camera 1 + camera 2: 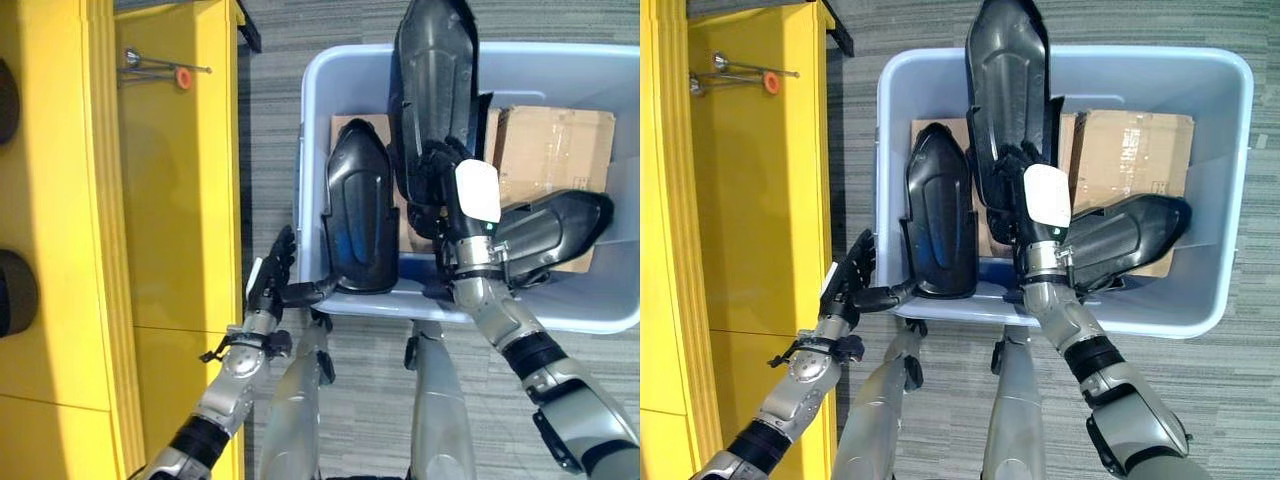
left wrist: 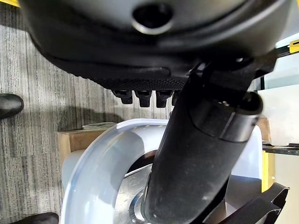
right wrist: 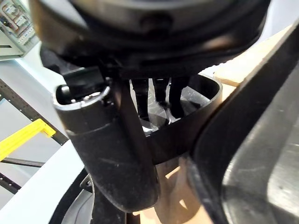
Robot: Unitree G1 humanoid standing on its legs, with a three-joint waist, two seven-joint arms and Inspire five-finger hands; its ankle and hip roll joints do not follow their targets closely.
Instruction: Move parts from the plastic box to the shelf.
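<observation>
The right robot hand [image 1: 1025, 210] is curled round the lower end of a long black moulded part [image 1: 1008, 95], which stands above the plastic box [image 1: 1230, 150] with its long axis running from about 6 to 12 o'clock in the head views; the right wrist view shows fingers and thumb wrapped over the part's curved rim. From that hand, the yellow shelf [image 1: 170, 200] lies off at roughly 9 o'clock, across a strip of grey carpet, so the coming carry would seem to be a sideways swing with the part held lengthwise. The left robot hand [image 1: 272, 275] sits nearer the shelf, at the box's near left corner, fingers straight and raised, its thumb reaching towards the lower edge of a second black part [image 1: 360, 205] that leans upright inside the box wall; whether the thumb touches it I cannot tell. A third black part [image 1: 550, 230] lies slanted at about 3 o'clock from the right hand, resting over brown cardboard boxes [image 1: 555, 140]. The parts look like rigid, glossy plastic shells, elongated, rounded and ribbed; the box is pale blue-grey, smooth and slightly translucent at the rim.
</observation>
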